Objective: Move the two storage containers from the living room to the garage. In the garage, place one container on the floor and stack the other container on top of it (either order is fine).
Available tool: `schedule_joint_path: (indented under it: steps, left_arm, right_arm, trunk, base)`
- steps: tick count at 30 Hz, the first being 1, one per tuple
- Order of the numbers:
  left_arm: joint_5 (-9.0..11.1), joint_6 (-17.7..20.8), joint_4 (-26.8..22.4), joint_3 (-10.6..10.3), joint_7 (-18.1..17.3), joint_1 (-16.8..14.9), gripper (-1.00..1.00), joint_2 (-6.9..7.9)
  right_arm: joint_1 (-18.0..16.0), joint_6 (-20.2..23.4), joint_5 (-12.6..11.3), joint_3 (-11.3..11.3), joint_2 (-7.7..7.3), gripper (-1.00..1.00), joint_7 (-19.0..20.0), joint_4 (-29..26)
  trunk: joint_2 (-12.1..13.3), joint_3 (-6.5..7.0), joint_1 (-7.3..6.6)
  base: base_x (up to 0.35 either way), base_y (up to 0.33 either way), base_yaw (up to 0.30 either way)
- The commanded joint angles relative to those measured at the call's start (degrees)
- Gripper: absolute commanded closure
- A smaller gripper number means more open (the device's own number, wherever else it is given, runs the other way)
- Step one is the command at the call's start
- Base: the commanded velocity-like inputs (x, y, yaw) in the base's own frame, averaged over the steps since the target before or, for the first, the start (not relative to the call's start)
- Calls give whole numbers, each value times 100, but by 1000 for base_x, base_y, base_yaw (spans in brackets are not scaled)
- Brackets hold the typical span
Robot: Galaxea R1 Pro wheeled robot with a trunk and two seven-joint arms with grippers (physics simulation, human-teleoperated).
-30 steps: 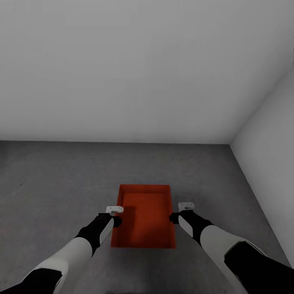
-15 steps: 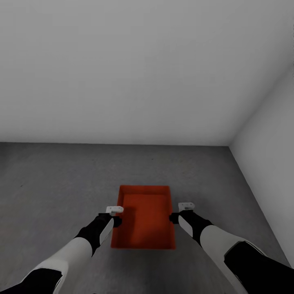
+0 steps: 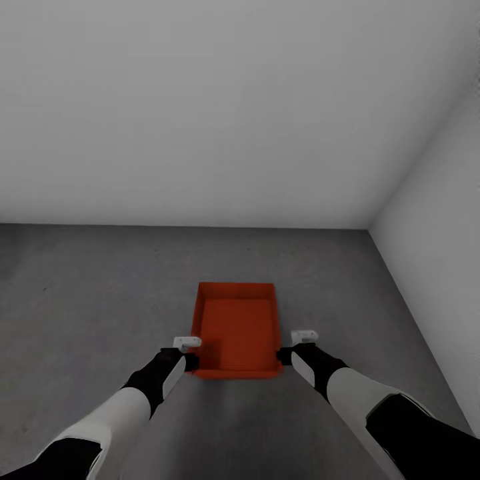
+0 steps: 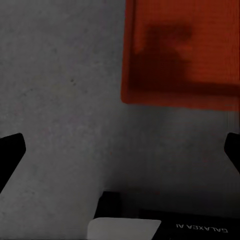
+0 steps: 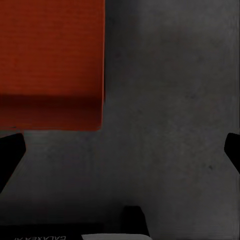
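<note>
One red-orange lidless storage container (image 3: 235, 330) rests flat on the dark grey garage floor (image 3: 100, 300), straight ahead of me. My left gripper (image 3: 186, 348) hovers by its near left corner and my right gripper (image 3: 299, 343) by its near right corner, both above the floor and apart from the box. In the left wrist view the left gripper (image 4: 120, 150) is open wide over bare floor, with the container (image 4: 180, 50) beyond it. The right gripper (image 5: 120, 150) is open the same way, with the container (image 5: 50, 60) off to one side. Nothing is between either pair of fingers.
A plain white back wall (image 3: 200, 120) meets the floor a short way beyond the container. A white side wall (image 3: 433, 233) closes the right, forming a corner. Bare concrete-like floor spreads to the left.
The whole view has drawn back a little: the container now shows farther off and smaller. Both arms hold the same pose, so the grippers now flank its near end instead of its middle.
</note>
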Motion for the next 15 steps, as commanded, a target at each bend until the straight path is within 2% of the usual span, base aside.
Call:
schedule_joint_path:
  steps: [1, 9, 15]
  left_arm:
    - [62, 22, -10, -48, 47, -1, -100, 5]
    - [64, 0, -17, -64, 54, -1, -100, 6]
    - [63, -1, -18, -65, 55, -1, -100, 5]
  right_arm:
    - [-2, 31, -48, 49, -2, -100, -35, -11]
    - [-2, 31, -48, 48, 0, -100, -35, -11]
    - [-2, 31, -48, 46, -3, -100, -35, -11]
  trunk:
    - [-5, -5, -3]
    - [-5, -5, -3]
    - [-5, 10, -3]
  base:
    - [-345, 0, 0]
    - [-259, 0, 0]
    - [-71, 0, 0]
